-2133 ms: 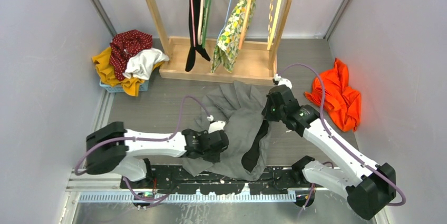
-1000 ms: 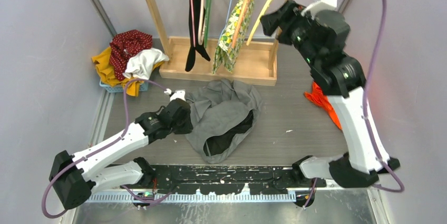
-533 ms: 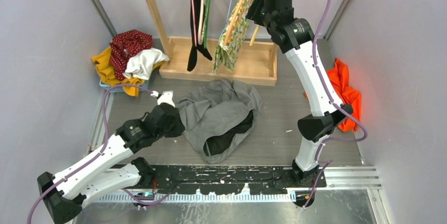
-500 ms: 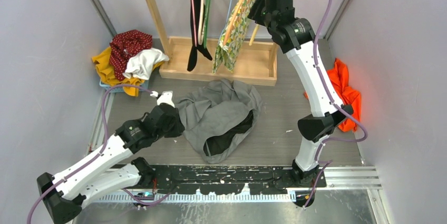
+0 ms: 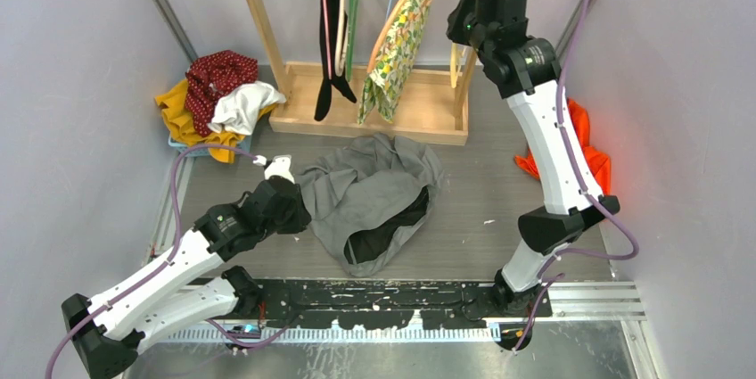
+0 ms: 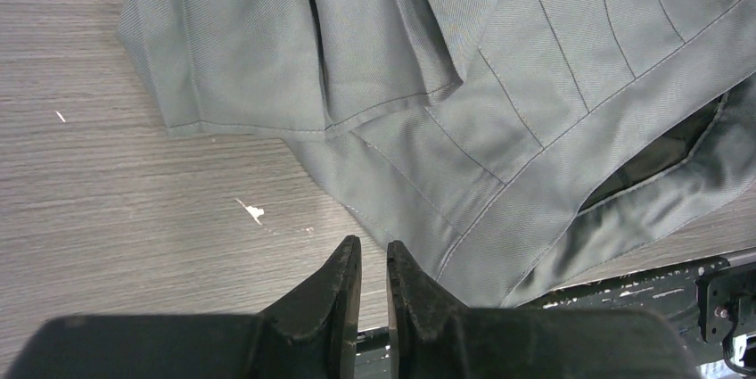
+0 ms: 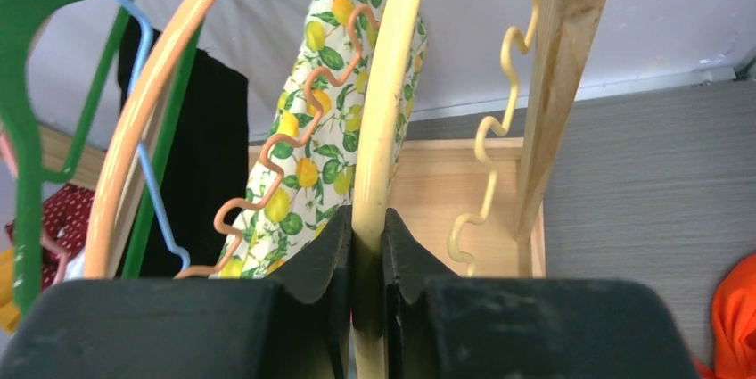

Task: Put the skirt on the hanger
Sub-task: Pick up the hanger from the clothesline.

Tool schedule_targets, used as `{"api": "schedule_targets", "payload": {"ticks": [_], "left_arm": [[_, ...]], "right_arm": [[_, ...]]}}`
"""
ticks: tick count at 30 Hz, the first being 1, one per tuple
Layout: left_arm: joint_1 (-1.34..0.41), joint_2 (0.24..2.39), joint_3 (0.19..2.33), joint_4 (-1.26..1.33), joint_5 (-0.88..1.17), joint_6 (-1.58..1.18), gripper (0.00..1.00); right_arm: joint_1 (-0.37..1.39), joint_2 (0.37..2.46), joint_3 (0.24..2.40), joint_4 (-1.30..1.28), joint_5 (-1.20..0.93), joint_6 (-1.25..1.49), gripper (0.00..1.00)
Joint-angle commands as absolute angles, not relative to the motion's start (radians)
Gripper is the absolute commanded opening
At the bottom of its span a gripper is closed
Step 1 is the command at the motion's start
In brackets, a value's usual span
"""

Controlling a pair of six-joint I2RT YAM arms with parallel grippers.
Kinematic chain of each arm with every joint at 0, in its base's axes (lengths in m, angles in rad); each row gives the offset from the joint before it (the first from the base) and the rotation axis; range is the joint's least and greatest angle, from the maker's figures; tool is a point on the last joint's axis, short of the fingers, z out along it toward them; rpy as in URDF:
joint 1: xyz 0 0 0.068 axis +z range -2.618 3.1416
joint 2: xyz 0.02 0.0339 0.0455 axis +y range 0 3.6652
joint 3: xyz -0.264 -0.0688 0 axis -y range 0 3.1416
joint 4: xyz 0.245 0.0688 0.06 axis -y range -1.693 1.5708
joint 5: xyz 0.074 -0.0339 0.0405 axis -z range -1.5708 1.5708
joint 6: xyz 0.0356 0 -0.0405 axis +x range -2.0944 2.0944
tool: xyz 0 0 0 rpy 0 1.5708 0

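Note:
The grey skirt lies crumpled on the table, its dark lining showing at the waist opening. My left gripper hovers low at the skirt's left edge. Its jaws are nearly touching, with only bare table showing in the thin slit between them. My right gripper is raised at the rack's right end. It is shut on the rod of a pale yellow hanger, which still hangs among the other hangers; its lower part dangles below the gripper.
The wooden rack on its base carries a black garment, a lemon-print garment, and orange, green and blue hangers. An orange cloth lies right. A basket of clothes sits left. Walls close both sides.
My right arm rose from the skirt to the rack, shifted right, and its jaws closed on the yellow hanger. My left arm dragged the skirt left, then held still.

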State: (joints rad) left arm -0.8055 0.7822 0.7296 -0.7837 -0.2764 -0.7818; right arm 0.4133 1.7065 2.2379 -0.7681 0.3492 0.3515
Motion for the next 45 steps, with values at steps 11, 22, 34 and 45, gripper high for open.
{"api": "schedule_targets", "payload": {"ticks": [11,22,34,45], "left_arm": [[-0.81,0.779,0.724,-0.764,-0.265,-0.79,0.17],[-0.809,0.748,0.735,-0.791,-0.267,-0.785,0.17],[-0.829,0.799,0.774,-0.755,-0.095,-0.749,0.23],[-1.138,0.961,0.784,-0.688,-0.107,-0.8,0.41]], "right_arm": [[0.295,1.448,2.077,-0.49,-0.1,0.402,0.01],[0.19,1.174,1.666,-0.462,-0.252,0.591,0.01],[0.179,0.925,1.489,-0.712,-0.382,0.629,0.01],[0.198,0.723,1.384,-1.019,-0.709,0.688,0.01]]}}
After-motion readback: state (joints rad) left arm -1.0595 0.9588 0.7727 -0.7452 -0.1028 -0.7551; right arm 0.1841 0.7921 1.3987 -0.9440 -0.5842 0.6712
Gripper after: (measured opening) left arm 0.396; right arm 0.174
